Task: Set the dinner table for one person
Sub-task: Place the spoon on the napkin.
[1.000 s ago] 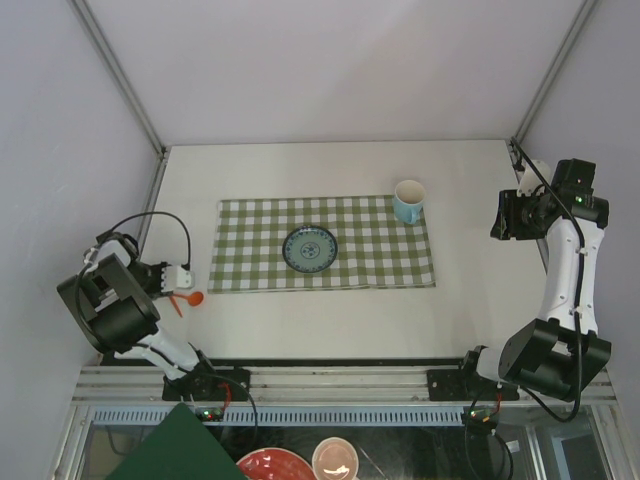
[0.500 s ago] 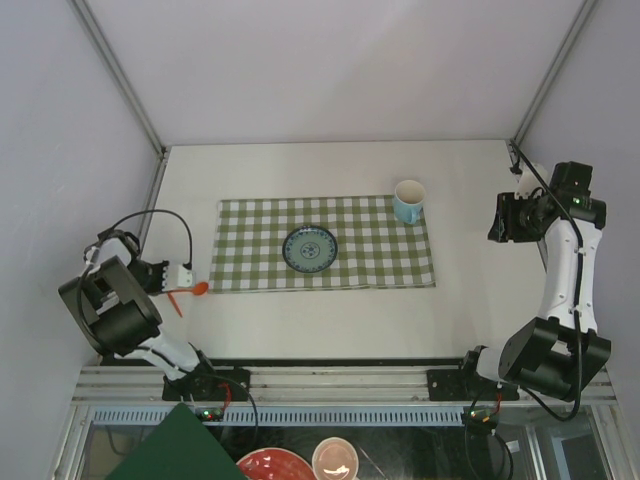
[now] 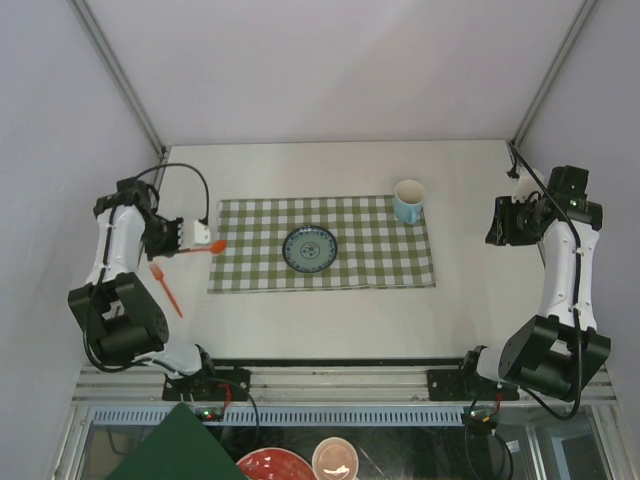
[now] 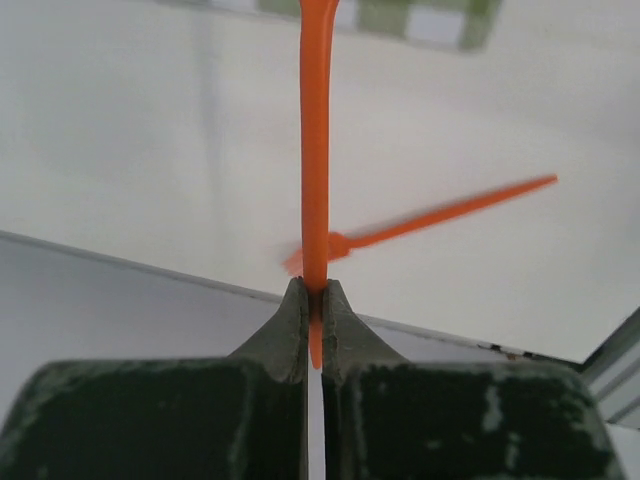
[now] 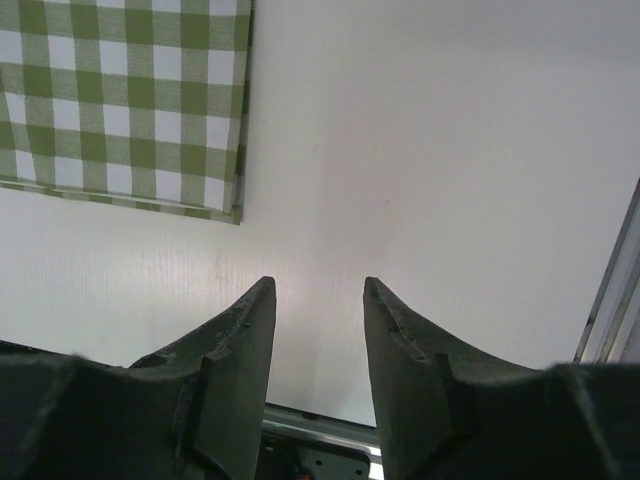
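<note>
Orange plastic, thin and narrow, is what the left tool (image 4: 314,300) has its jaws clamped on: a spoon (image 3: 216,244), pinched at the very end of its handle, with the bowl reaching out over the left edge of the checked cloth (image 3: 380,258). I'd judge it feather-light and a bit springy, smooth enough to swivel in so narrow a pinch, so a hold further up the handle would steady it better. A second orange utensil (image 3: 166,288) lies on the bench (image 3: 330,170) near the left arm (fork or knife, I can't make out which), and it looks as thin and flat, awkward to get under. The bench itself fills the floor of the cell, a hard, smooth, off-white sheet with a metal edge; light cutlery would likely skate on it, less so on the cloth. A patterned plate (image 3: 310,248) sits in the middle of the cloth and a pale blue cup (image 3: 409,201) at its far right corner. Over bare bench to the right, the right tool (image 5: 315,290) stands with jaws apart and nothing between them. Plain pale walls close in three sides.
</note>
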